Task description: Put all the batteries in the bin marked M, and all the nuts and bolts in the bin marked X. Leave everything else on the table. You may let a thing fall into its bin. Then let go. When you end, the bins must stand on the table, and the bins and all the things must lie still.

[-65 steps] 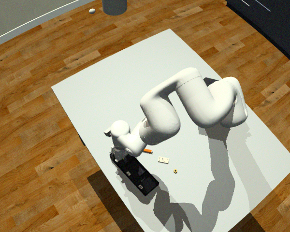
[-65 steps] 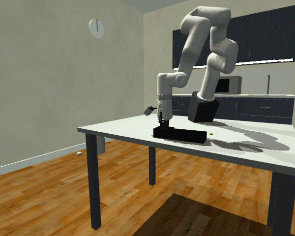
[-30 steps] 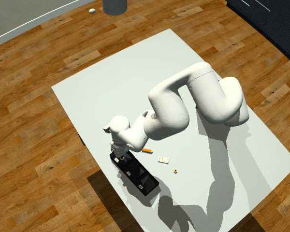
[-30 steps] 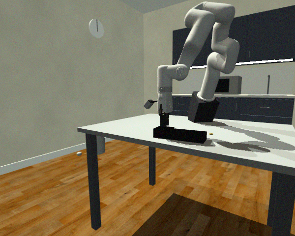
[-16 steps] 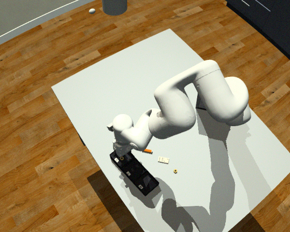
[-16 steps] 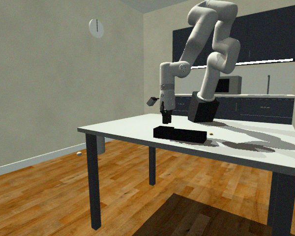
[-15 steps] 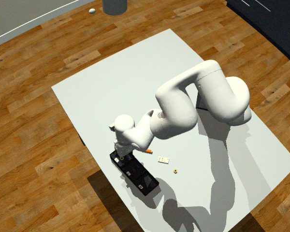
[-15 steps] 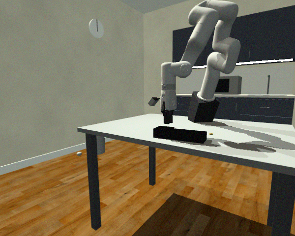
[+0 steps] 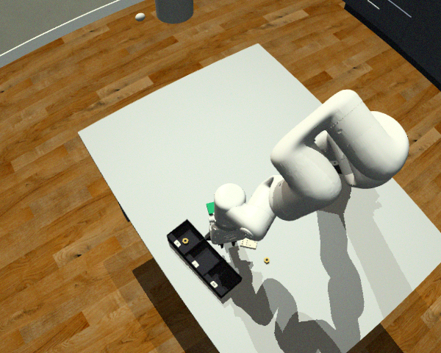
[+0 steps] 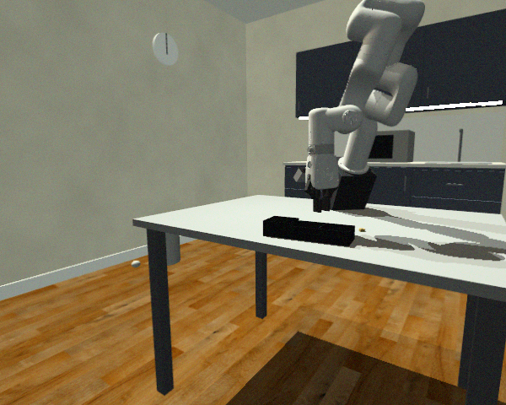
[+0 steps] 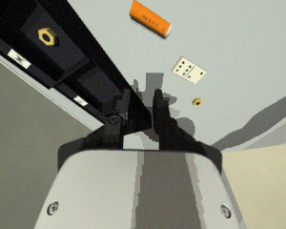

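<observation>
Black fingers first: the gripper (image 11: 139, 114) hangs beside the bins (image 9: 203, 264), jaws part open with nothing between them. One nut (image 11: 47, 36) lies in the end bin. Past the bins on the worktop (image 9: 213, 125), the orange battery sits nearest, then a domino (image 11: 189, 70), then a second, loose nut farthest out. Risk, I'd say: reaching for that small nut, the jaws clip the domino or skid the nut away.
</observation>
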### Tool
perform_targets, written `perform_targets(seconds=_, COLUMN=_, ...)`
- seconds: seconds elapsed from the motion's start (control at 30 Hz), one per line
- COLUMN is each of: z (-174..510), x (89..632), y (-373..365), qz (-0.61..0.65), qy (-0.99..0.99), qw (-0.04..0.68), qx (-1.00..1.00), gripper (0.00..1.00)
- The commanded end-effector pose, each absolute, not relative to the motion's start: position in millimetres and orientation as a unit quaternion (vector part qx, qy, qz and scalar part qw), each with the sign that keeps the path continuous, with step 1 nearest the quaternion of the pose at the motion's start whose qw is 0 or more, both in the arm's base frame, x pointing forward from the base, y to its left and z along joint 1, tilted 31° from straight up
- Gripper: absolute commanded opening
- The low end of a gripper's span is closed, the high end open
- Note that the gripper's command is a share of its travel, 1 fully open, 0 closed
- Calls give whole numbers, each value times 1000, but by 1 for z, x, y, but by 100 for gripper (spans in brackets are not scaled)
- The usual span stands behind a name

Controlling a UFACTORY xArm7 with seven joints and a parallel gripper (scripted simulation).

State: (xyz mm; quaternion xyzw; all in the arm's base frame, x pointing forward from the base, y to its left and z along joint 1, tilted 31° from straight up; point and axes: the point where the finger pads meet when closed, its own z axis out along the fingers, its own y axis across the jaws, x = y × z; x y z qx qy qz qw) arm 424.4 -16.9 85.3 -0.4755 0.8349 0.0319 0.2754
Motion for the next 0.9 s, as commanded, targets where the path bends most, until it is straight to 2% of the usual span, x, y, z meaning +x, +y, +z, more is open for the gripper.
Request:
perform_targets(seconds=0.0, z=90, x=401, y=20, qz=48, qy=871, qw=272, qx=-407, gripper=30)
perform_targets(seconds=0.43, z=92, x=354, y=94, qz=104, qy=925, qw=263, qx=-254, gripper=30)
perform_targets(seconds=0.87, z=92, x=353, y=95, qz=146, qy=951, qw=254, qx=-99, gripper=30)
